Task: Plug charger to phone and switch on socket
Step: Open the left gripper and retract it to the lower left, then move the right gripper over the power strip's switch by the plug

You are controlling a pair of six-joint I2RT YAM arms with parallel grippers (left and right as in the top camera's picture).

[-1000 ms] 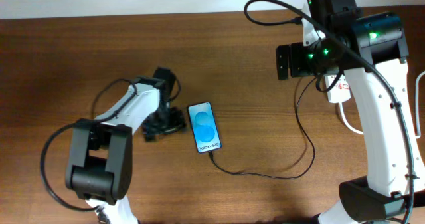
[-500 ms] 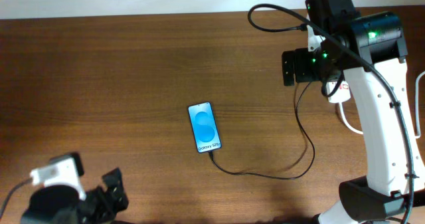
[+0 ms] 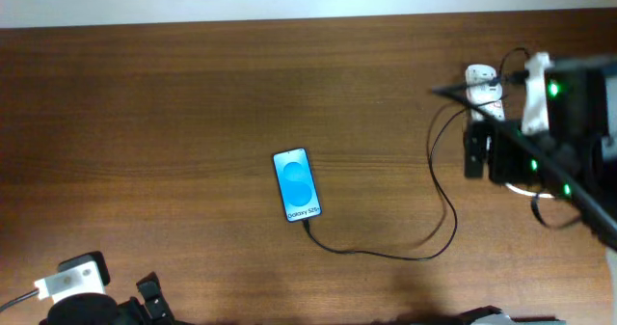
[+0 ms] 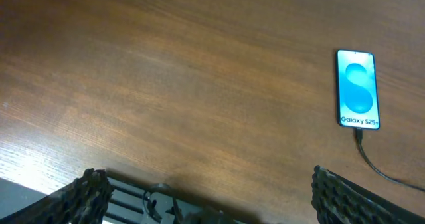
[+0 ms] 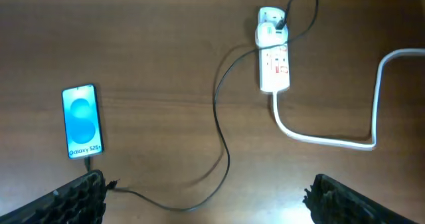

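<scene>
The phone [image 3: 295, 185] lies flat mid-table, its blue screen lit. The charger [image 3: 436, 192], a thin black cable, meets the phone's lower edge with its tip. From there it loops right and up to a plug in the socket [image 3: 487, 92], a white strip at the far right. My left gripper [image 3: 149, 301] is high above the table's front-left edge, open and empty. It sees the phone [image 4: 358, 89] far off. My right gripper [image 3: 474, 153] hangs open just below the socket. Its view takes in the socket [image 5: 273, 64], charger [image 5: 222, 137] and phone [image 5: 82, 121].
A thick white cord [image 5: 332, 137] runs from the socket toward the right edge. The right arm's body [image 3: 564, 142] covers the table's right side. The table's front edge [image 4: 166, 194] is seen between my left fingers.
My left arm has drawn back from beside the phone to the front-left corner, its jaws opening wider. The right arm has swung down and right, uncovering the socket. Phone and cable stayed put.
</scene>
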